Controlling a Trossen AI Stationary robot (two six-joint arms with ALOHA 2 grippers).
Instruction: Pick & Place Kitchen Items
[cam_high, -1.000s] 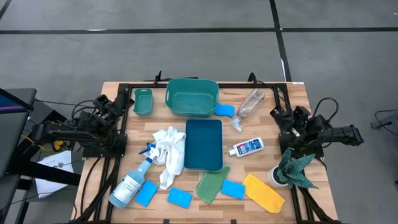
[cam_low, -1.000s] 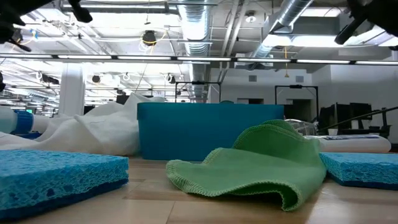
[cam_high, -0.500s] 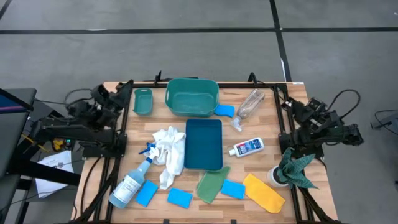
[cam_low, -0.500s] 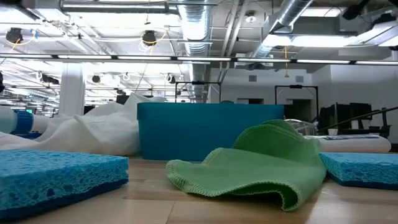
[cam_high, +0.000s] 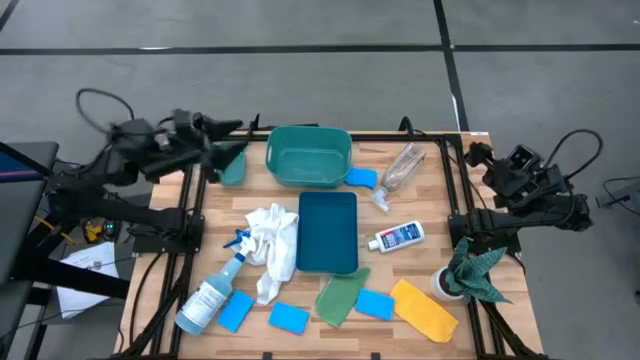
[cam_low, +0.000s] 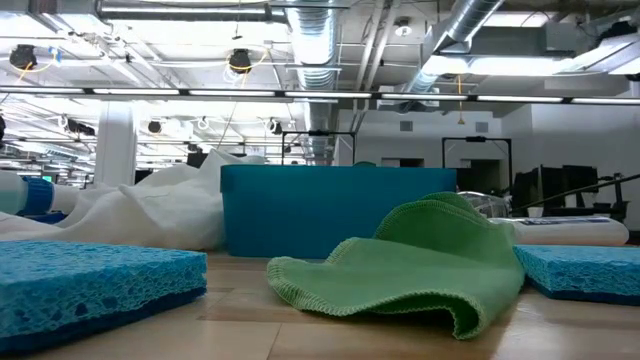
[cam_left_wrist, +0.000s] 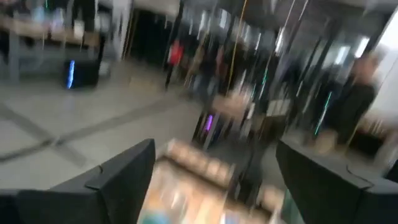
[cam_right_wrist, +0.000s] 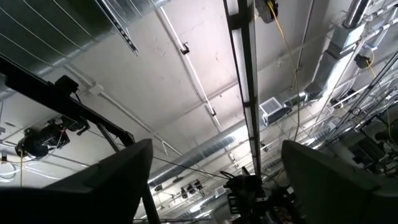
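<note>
Left gripper (cam_high: 232, 138) above counter's (cam_high: 450, 215) far-left corner, jaws apart, empty. Right gripper (cam_high: 478, 153) off right edge, jaws apart, empty. Spray bottle (cam_high: 212, 288), white cloth (cam_high: 272, 240), sponges (cam_high: 288, 318) lie on counter.

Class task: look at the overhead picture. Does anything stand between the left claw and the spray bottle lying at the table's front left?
The small teal tray does. The left claw is at the table's far left corner; the spray bottle lies uncovered, the white cloth beside its trigger.
</note>
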